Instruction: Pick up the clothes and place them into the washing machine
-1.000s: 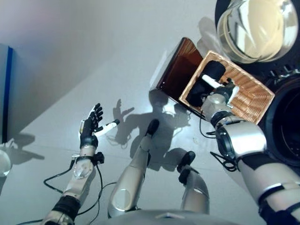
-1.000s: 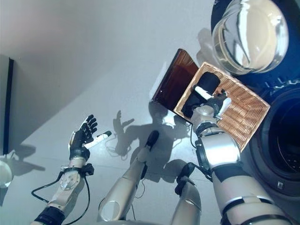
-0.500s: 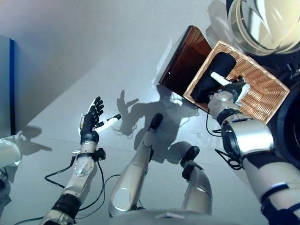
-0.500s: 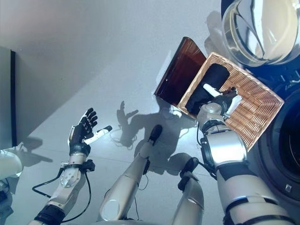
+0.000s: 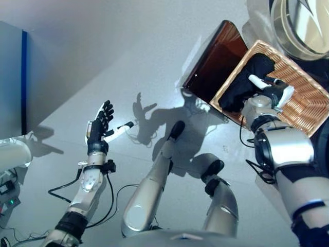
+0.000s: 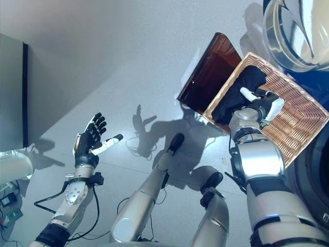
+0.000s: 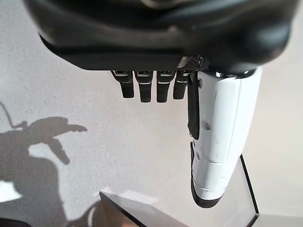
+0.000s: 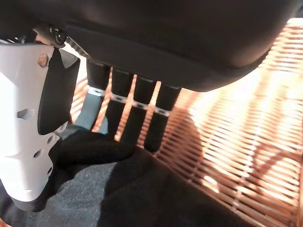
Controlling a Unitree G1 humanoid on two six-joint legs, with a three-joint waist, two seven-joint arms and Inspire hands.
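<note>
1. Grey floor point(image 5: 103, 62); wicker basket point(image 6: 295, 121) beside washing machine door point(image 5: 303, 25).
2. Black clothes point(image 6: 239, 92) lie in basket's near end.
3. Right hand point(image 6: 262, 105) over them, fingers point(image 8: 128, 118) straight, tips seemingly touching cloth.
4. Left hand point(image 5: 100, 128) spread, empty, well apart.

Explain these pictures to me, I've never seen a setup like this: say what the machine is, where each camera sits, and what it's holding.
This is a humanoid robot looking down at a floor. Two pictures come from cameras in its head, two from its wrists. Its right hand, fingers straight, reaches into a wicker basket and touches dark clothes; nothing is gripped yet. Its left hand hangs open and empty over the bare floor. A brown panel stands beside the basket, and a washing machine's round glass door shows above it.
</note>
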